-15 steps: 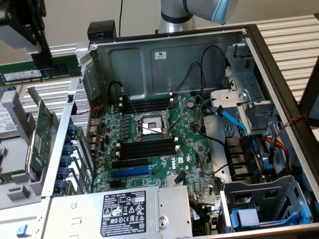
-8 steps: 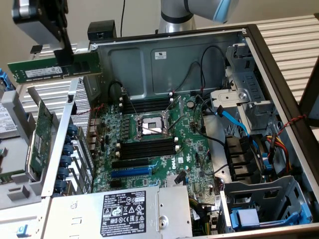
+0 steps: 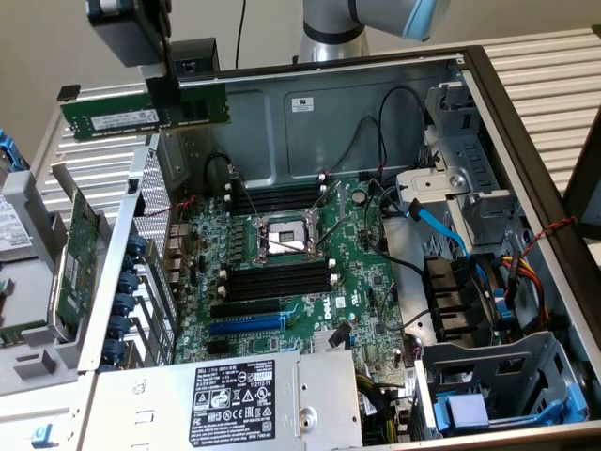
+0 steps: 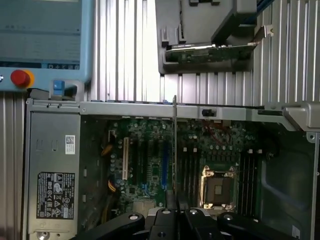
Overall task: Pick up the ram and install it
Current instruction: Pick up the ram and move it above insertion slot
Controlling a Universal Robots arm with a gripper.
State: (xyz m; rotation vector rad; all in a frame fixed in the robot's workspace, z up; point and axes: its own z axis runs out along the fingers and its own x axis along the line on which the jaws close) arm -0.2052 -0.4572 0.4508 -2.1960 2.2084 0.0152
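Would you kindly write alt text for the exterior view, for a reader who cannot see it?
A robot tool holds the ram, a long green stick with a white label, level in the air above an open computer case. Below lies the green motherboard with black memory slots either side of a processor socket.

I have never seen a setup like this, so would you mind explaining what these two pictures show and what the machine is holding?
This is one robot arm working over an open computer case. The exterior view comes from a camera standing off the arm; the wrist view comes from a camera on the arm itself, looking down past its gripper.

In the exterior view, the gripper holds the ram, a long narrow green memory stick, up in the air above the case's edge. In the wrist view the same ram appears edge-on as a thin line.

Inside the case lies the green motherboard with its black memory slots and the processor socket. A separate green expansion card sits outside the case.
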